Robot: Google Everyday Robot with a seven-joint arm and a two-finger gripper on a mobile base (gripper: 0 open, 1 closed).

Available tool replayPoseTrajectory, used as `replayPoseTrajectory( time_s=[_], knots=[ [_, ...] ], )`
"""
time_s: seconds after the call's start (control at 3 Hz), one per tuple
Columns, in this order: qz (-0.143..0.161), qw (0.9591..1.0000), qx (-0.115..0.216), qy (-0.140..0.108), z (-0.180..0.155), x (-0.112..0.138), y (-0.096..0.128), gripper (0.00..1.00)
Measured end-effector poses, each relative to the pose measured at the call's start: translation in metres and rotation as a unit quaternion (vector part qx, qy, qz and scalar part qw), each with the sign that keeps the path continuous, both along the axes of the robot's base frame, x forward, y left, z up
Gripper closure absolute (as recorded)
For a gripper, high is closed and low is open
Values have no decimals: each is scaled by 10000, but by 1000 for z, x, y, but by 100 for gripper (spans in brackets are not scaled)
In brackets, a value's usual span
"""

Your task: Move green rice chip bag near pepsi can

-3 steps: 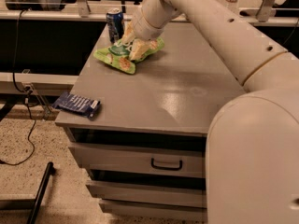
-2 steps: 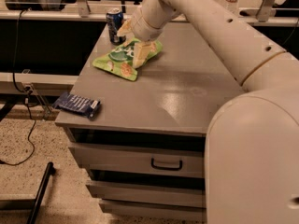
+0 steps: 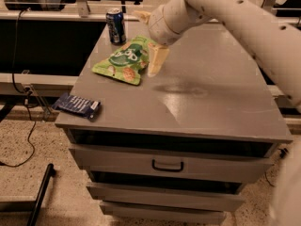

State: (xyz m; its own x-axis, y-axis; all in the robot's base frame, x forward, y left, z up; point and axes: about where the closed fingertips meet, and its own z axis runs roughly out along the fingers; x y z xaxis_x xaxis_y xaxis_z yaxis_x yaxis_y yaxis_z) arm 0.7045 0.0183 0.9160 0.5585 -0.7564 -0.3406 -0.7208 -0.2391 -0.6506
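The green rice chip bag (image 3: pixel 123 60) lies flat on the grey cabinet top (image 3: pixel 211 93), at its back left. The pepsi can (image 3: pixel 115 26) stands upright at the back left corner, a short way behind the bag and apart from it. My gripper (image 3: pixel 148 42) hangs over the bag's right edge, open and empty. One pale finger (image 3: pixel 157 61) points down beside the bag and the other (image 3: pixel 142 16) points up to the left, near the can. My white arm (image 3: pixel 235 13) reaches in from the upper right.
A small dark-blue wrapped packet (image 3: pixel 77 105) lies at the cabinet's front left corner. Drawers with a handle (image 3: pixel 168 165) are below the top. A rail and dark desk (image 3: pixel 47 18) run behind on the left. Cables (image 3: pixel 23 126) hang to the floor on the left.
My gripper was down on the bag; now its fingers are spread and off the bag, which rests flat in front of the can.
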Motion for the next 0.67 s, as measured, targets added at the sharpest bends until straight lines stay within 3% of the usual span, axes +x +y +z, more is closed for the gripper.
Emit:
replayPoseTrajectory(
  time_s=[0.33,0.67],
  knots=[
    [-389,9992,46,-73,28,-35,-40,0],
    [-388,9992,46,-72,28,-35,-40,0]
  ],
)
